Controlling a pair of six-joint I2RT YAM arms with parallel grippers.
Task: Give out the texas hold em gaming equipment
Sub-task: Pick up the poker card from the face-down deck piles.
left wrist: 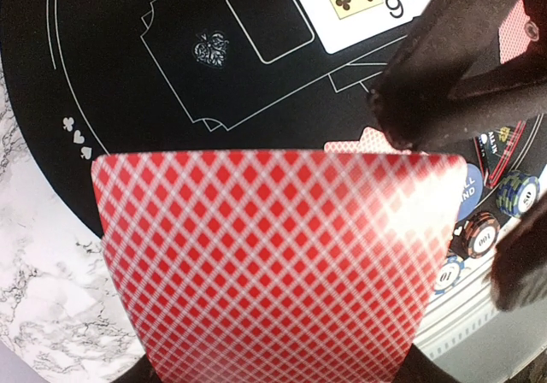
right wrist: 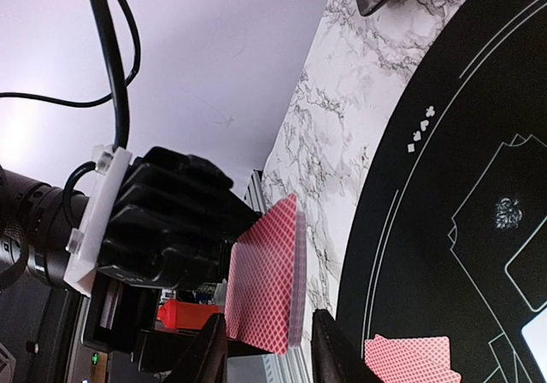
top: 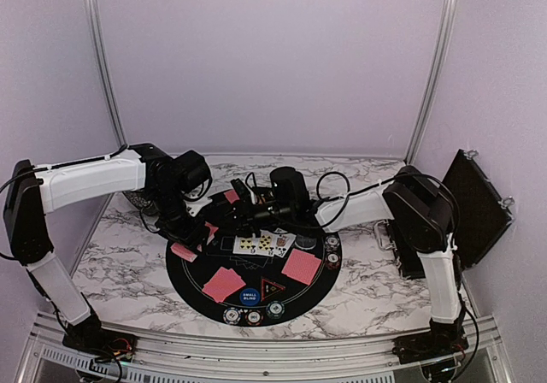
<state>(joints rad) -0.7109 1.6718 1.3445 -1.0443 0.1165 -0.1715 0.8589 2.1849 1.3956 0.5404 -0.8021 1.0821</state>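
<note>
My left gripper [top: 182,246] is shut on a deck of red-backed playing cards [left wrist: 273,263], held over the left edge of the round black mat [top: 192,272]; the deck hides its fingers in the left wrist view. My right gripper [right wrist: 267,323] is open, one finger on each side of the deck's [right wrist: 265,285] end with a gap either way. Face-up cards [top: 261,243] lie at the mat's centre. Red-backed pairs [top: 224,283] [top: 301,266] lie nearer me. Striped chips [top: 253,316] line the near rim, by a blue button [top: 249,296] and a triangular marker [top: 269,286].
More chips [top: 332,250] sit at the mat's right rim, with a dark button [top: 305,242] beside them. An open black case [top: 474,208] stands at the table's right edge. More red-backed cards [top: 231,197] lie at the mat's far side. Cables hang around both wrists.
</note>
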